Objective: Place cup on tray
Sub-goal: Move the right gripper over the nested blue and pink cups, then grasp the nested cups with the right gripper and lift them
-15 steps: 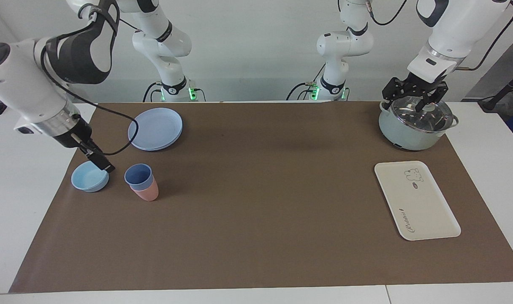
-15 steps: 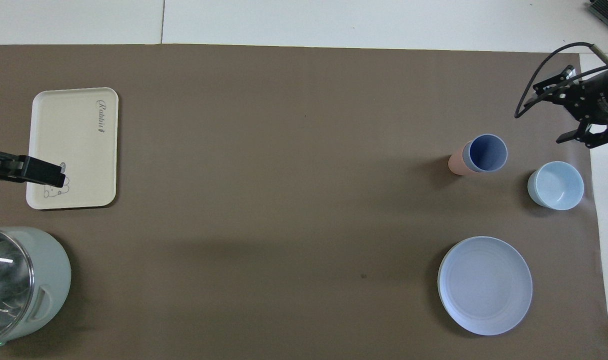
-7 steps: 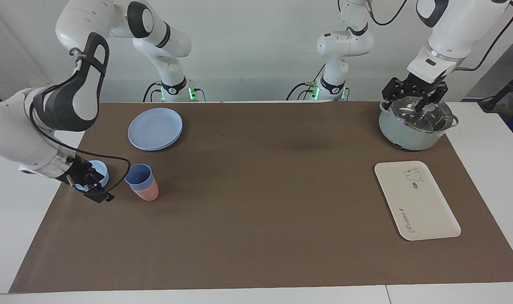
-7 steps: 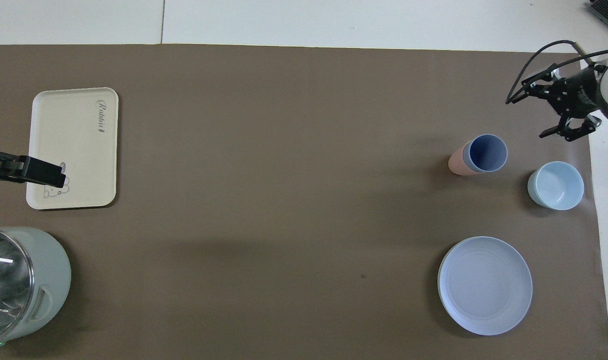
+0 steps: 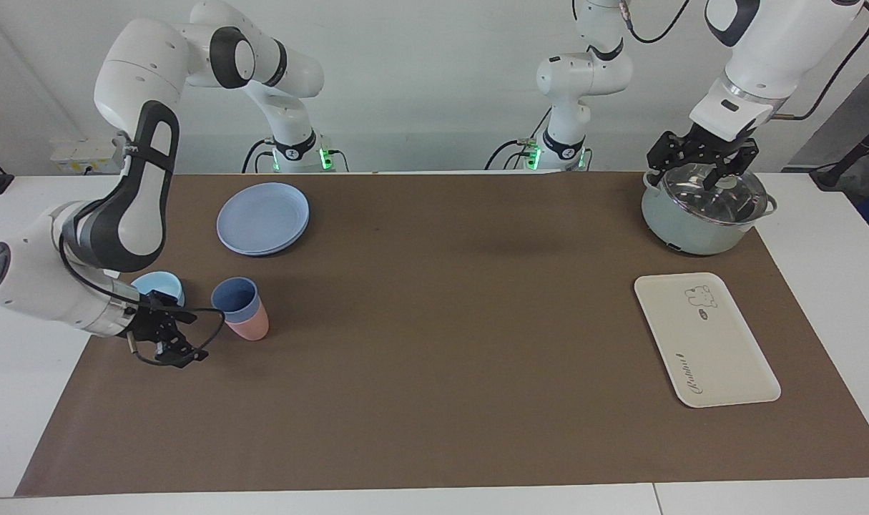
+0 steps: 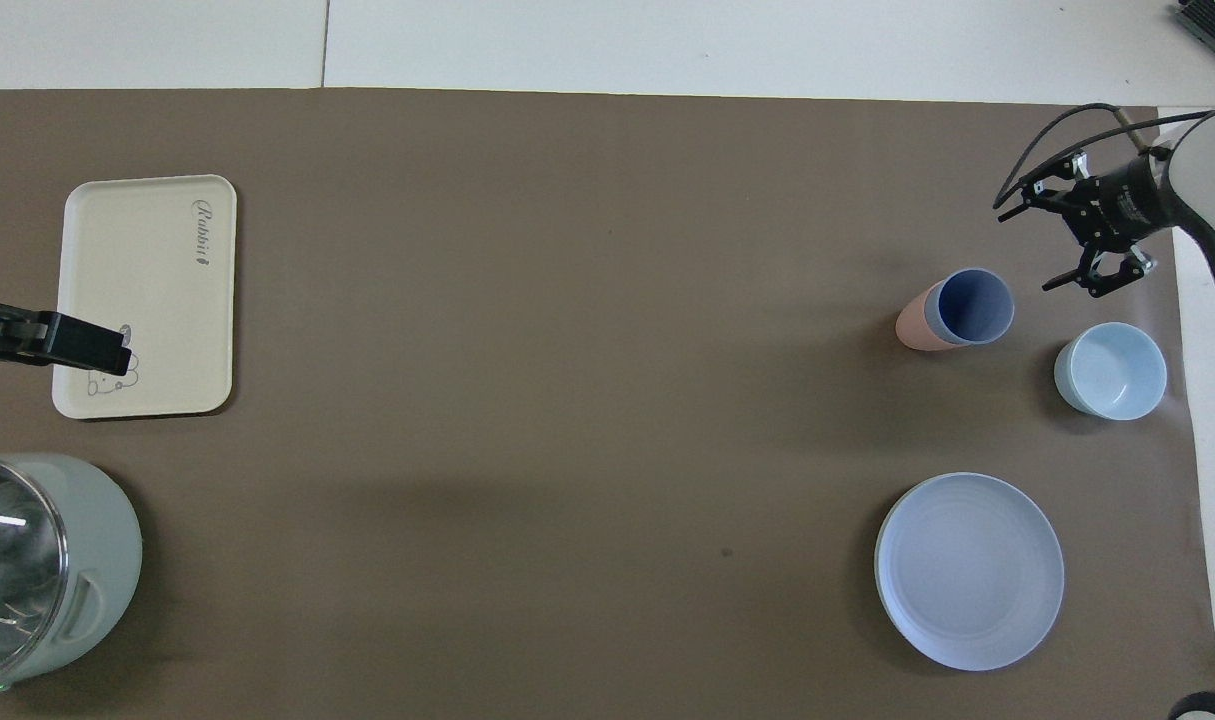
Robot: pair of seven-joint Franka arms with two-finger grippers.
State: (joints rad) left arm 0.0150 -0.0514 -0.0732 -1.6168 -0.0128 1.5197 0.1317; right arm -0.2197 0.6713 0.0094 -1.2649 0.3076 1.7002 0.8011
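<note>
Toward the right arm's end of the table: the small periwinkle-blue ribbed plastic cup (image 5: 235, 299) stands upright inside the salmon-pink plastic tumbler (image 5: 252, 325), which stands on the brown mat.
Landmark: every place below is given relative to the cup.
Squat light-blue bowl (image 5: 161, 286): just beside the cup, closer to the table's end.
Round blue plate (image 5: 263, 217): nearer to the robots than the cup, apart from it.
Right gripper (image 5: 179, 346): fingers spread and empty, low beside the cup, not touching it.
Change: one second ago this gripper was higher up; it has since come down and turned sideways toward the cup.
Meaning: judged as the approach stage; a side grasp appears to be in preparation, and the pink tumbler holding the cup may be disturbed.
Flat cream-white rectangular tray (image 5: 704, 337): well apart from the cup, at the left arm's end of the table; it carries nothing.
Left gripper (image 5: 704, 163): released, waiting high up by the tray.
</note>
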